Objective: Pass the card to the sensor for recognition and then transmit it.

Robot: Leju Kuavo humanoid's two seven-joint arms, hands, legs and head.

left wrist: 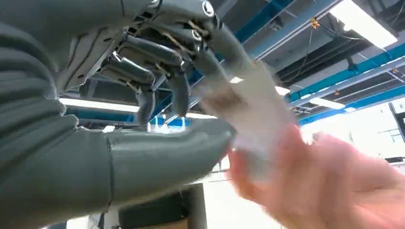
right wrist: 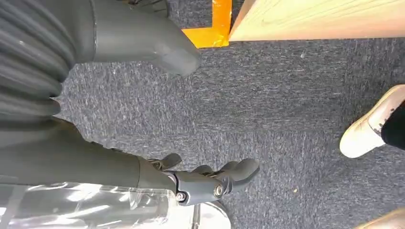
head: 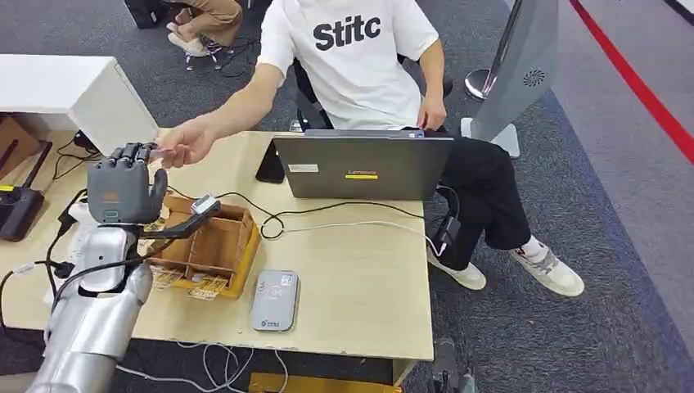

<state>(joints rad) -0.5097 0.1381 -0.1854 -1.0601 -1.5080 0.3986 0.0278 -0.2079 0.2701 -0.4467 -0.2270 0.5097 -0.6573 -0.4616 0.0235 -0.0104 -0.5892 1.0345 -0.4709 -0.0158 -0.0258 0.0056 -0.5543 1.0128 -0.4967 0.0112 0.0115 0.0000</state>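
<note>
Across the wooden table (head: 360, 278), upper left of the frame, the left hand (head: 123, 190) held the blurred card against a person's hand (head: 187, 144); the right hand (right wrist: 210, 183) hung empty, fingers loosely curled.

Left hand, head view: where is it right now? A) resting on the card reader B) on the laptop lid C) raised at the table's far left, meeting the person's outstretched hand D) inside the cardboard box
C: the left hand is raised, with the person's hand reaching right up to its fingertips, well away from the card reader and laptop.
</note>
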